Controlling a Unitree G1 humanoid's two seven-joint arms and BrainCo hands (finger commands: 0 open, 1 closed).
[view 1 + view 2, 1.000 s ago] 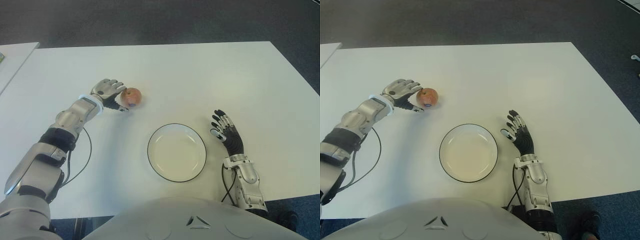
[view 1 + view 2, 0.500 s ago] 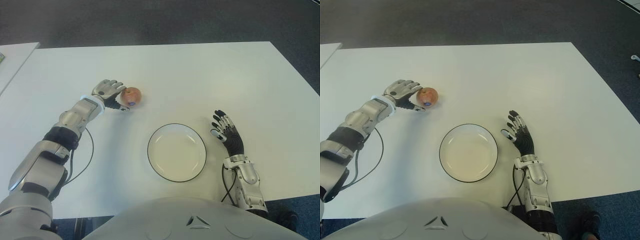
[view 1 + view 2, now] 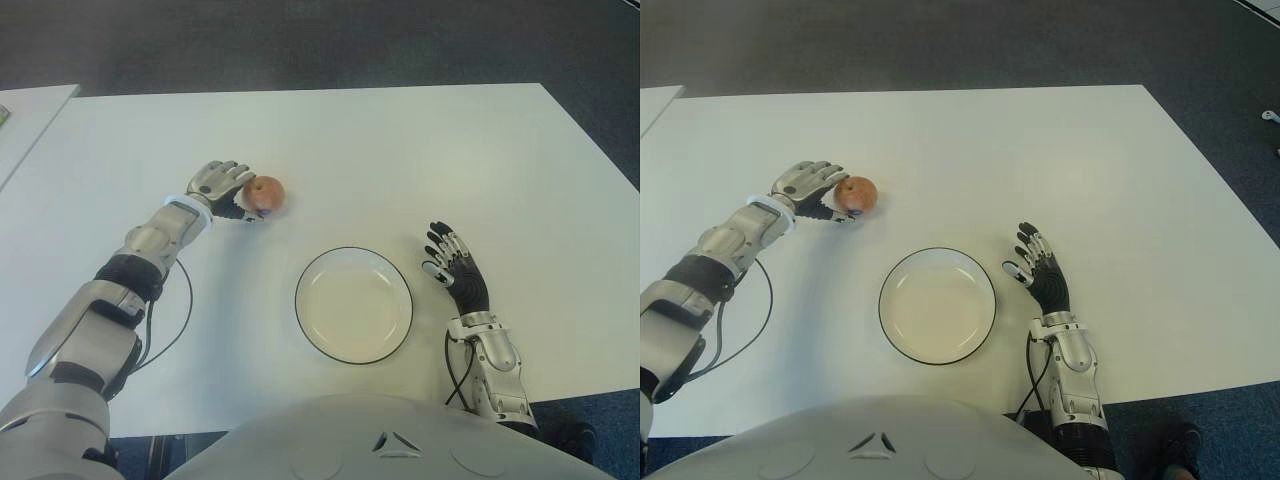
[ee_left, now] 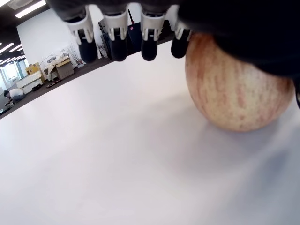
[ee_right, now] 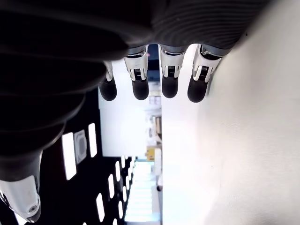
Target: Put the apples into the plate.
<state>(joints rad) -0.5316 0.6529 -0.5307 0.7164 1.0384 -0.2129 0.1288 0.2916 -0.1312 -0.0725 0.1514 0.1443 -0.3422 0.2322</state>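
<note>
L hand reaching apple, grasp not yet closed.

The left hand [image 3: 222,184] sits against the apple [image 3: 265,193] on the table [image 3: 400,150], well apart from the plate [image 3: 353,304]; fingers [image 4: 117,44] extended, palm beside the fruit, nothing gripped, prob. lining up to wrap it. Plate w/ nothing in it. The right hand [image 3: 452,272] shows just right of the plate, fingers spread, holding nothing, out of the way.

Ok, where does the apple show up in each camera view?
Left eye view: apple up and left of the plate, against the left hand.
Right eye view: same spot, left of centre.
Left wrist view: large, close beside the palm.
Right wrist view: not in it.
Shared landmark: the white table.
</note>
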